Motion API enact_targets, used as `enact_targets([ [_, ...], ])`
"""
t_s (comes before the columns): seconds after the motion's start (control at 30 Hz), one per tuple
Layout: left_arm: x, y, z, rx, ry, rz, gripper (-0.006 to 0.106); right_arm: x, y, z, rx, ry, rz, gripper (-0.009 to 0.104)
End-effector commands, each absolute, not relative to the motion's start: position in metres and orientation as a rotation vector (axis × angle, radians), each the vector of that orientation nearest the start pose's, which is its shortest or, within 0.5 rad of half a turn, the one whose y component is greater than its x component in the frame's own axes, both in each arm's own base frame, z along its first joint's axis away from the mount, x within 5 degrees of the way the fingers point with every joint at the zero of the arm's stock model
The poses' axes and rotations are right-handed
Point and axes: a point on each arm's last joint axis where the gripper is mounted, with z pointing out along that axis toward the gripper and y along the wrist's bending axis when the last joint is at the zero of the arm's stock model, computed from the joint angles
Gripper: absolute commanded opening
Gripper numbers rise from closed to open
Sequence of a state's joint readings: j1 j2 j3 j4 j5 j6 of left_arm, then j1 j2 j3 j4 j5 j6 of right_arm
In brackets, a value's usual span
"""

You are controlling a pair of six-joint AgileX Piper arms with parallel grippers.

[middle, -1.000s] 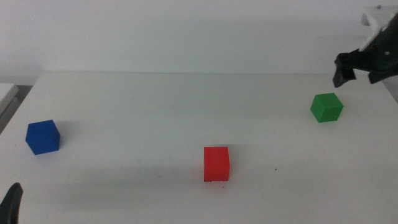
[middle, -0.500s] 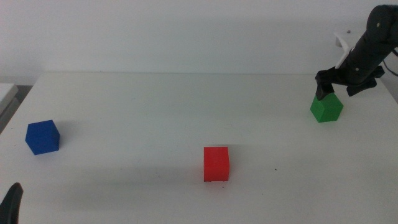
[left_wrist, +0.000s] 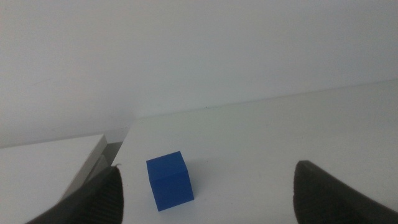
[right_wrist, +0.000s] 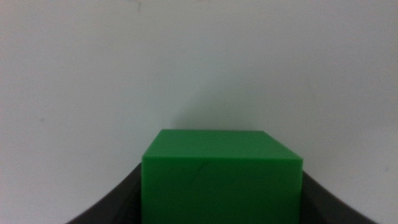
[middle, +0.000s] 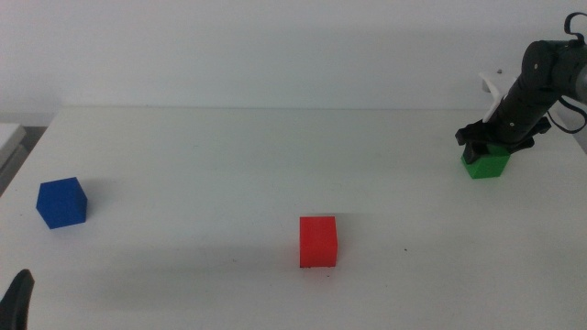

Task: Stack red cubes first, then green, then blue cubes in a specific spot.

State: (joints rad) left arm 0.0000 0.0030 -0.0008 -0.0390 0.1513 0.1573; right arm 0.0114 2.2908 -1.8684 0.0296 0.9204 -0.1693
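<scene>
The green cube [middle: 486, 165] rests on the white table at the far right. My right gripper [middle: 492, 144] has come down over it, jaws closed on it with one on each side. In the right wrist view the green cube [right_wrist: 222, 186] fills the gap of the right gripper [right_wrist: 222, 163]. Near the table's front middle sits the red cube [middle: 318, 242]. Far left lies the blue cube [middle: 62, 203]. My left gripper [middle: 16, 299] waits at the bottom left corner. The left gripper [left_wrist: 206, 169] is open, with the blue cube [left_wrist: 169, 181] a little ahead of it.
The white tabletop [middle: 229, 165] between the three cubes is plain, with a tiny dark speck [middle: 407, 248] right of the red cube. A lighter ledge [left_wrist: 50, 165] runs beyond the table's left edge.
My right gripper has moved down and left from above the green cube until its jaws sit around it. The cubes and the left arm have not moved.
</scene>
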Motion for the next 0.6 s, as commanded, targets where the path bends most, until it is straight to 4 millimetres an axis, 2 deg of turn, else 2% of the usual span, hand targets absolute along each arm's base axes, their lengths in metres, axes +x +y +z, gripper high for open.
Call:
enact_targets([
  [0.0,0.056,0.0,0.2,0.099,1.621,0.086,0.094,0.485,0.012,0.186,-0.216,2.779,0.008,0.003],
  [0.03,0.056,0.0,0.2,0.099,1.621,0.086,0.094,0.481,0.017,0.196,-0.217,2.776,0.005,0.004],
  [0.13,0.056,0.0,0.2,0.101,1.621,0.087,0.094,0.459,0.041,0.248,-0.116,2.775,0.003,0.004],
  [0.23,0.056,0.0,0.2,0.101,1.621,0.087,0.094,0.429,0.08,0.289,-0.02,2.78,0.0,0.004],
  [0.3,0.056,0.0,0.2,0.098,1.621,0.085,0.094,0.408,0.117,0.31,-0.014,2.763,-0.014,0.004],
  [0.43,0.056,0.0,0.2,0.098,1.621,0.085,0.094,0.371,0.193,0.326,-0.067,2.681,-0.024,0.004],
  [0.5,0.056,0.0,0.2,0.098,1.621,0.085,0.094,0.352,0.228,0.325,-0.077,2.659,-0.011,0.004],
  [0.57,0.056,0.0,0.2,0.098,1.621,0.085,0.094,0.336,0.254,0.32,-0.095,2.686,0.049,0.004],
])
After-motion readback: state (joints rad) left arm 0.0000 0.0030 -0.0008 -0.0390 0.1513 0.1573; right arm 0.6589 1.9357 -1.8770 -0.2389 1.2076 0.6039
